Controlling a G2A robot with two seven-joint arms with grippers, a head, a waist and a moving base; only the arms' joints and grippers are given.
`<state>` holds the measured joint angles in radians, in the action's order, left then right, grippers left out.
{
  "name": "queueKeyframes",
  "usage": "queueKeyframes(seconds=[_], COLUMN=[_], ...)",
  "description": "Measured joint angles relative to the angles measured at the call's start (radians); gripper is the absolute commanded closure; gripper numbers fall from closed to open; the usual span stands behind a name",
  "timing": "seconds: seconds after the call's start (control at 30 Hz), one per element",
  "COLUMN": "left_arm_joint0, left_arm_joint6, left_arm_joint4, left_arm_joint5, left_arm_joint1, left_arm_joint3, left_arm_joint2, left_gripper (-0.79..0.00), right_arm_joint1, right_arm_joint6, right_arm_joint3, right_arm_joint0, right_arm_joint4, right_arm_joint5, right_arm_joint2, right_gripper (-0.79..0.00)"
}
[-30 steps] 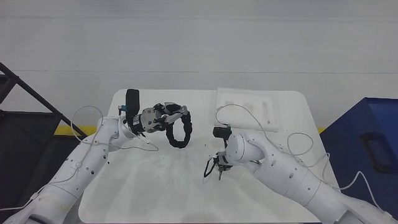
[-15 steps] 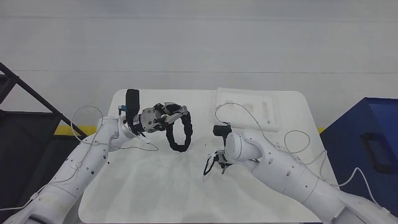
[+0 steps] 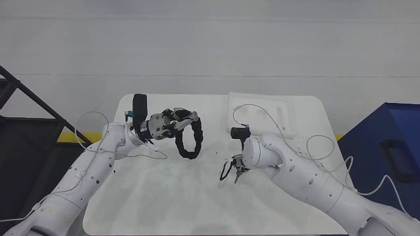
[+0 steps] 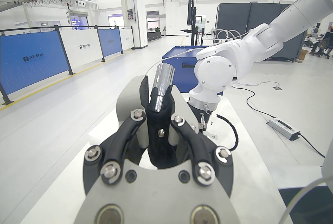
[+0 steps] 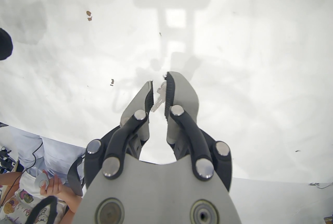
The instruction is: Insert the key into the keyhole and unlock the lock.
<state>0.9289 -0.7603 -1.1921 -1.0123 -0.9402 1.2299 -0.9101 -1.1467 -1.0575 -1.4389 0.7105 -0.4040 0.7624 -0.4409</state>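
In the top view, left of centre, the left gripper (image 3: 178, 119) is closed on the lock (image 3: 190, 139) and holds it off the white table (image 3: 157, 203). The lock's black cable loop shows just below and right of the fingers in the frame. The left wrist view shows both fingers (image 4: 131, 102) pressed against the lock's black sleeve. Its chrome cylinder (image 4: 162, 85) sticks out past the fingertips, toward the right arm.

The right gripper (image 3: 234, 170) sits just right of centre in the top view. It is lower in the frame than the lock, apart from it, and points down at the table. In the right wrist view its fingers are nearly together but not closed on the silver key (image 5: 158, 99) between the ribbed pads (image 5: 168, 89). The key lies in the narrow gap between them. A white tray (image 3: 262, 113) lies on the table's upper right part, beyond the right arm.
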Motion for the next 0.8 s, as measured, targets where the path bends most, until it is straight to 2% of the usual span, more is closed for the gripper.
queueKeyframes(seconds=[0.47,0.53,0.6,0.67,0.7,0.8], left_arm_joint0=[0.0,0.0,0.0,0.0,0.0,0.0], left_arm_joint6=[0.0,0.0,0.0,0.0,0.0,0.0], left_arm_joint4=[0.0,0.0,0.0,0.0,0.0,0.0], left_arm_joint5=[0.0,0.0,0.0,0.0,0.0,0.0], left_arm_joint1=[0.0,0.0,0.0,0.0,0.0,0.0], left_arm_joint3=[0.0,0.0,0.0,0.0,0.0,0.0], left_arm_joint2=[0.0,0.0,0.0,0.0,0.0,0.0], left_gripper=[0.0,0.0,0.0,0.0,0.0,0.0], right_arm_joint1=[0.034,0.035,0.036,0.037,0.038,0.039], right_arm_joint6=[0.029,0.038,0.044,0.051,0.054,0.064], right_arm_joint3=[0.02,0.021,0.021,0.021,0.021,0.019], right_arm_joint0=[-0.054,-0.065,-0.075,-0.088,-0.093,-0.111], right_arm_joint4=[0.125,0.144,0.159,0.176,0.184,0.209], right_arm_joint5=[0.029,0.038,0.044,0.051,0.054,0.064], right_arm_joint2=[0.093,0.113,0.129,0.148,0.155,0.179], right_gripper=[-0.24,-0.209,-0.102,-0.071,-0.028,-0.006])
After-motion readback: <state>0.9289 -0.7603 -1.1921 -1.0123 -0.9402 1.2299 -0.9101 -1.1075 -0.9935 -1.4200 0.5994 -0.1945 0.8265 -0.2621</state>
